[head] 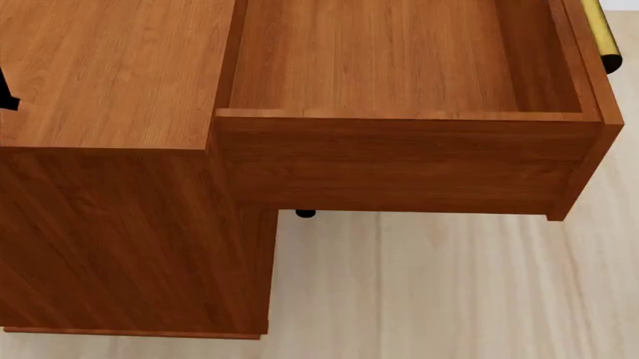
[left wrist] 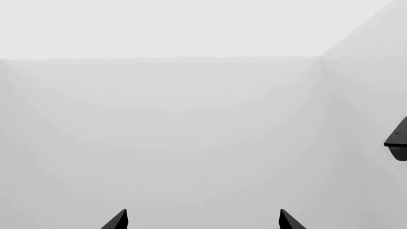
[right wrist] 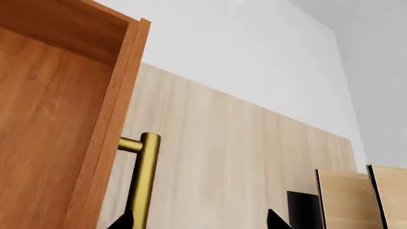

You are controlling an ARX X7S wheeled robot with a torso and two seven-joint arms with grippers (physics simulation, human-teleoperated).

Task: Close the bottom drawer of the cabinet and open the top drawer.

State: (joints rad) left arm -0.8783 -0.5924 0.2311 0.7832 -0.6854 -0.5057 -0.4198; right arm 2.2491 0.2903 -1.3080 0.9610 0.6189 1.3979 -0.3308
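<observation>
In the head view the reddish-brown cabinet stands at left. Its top drawer is pulled far out to the right and is empty, with the brass bar handle on its front. The bottom drawer is hidden beneath it. In the right wrist view my right gripper is open beside the drawer front. The brass handle runs just inside one fingertip, and nothing is gripped. My left gripper is open and faces bare white walls.
Pale wood floor lies below and right of the cabinet. A small dark stub shows under the open drawer. Pale wooden panels stand by the white wall beyond the handle. A dark part juts in at the left wrist view's edge.
</observation>
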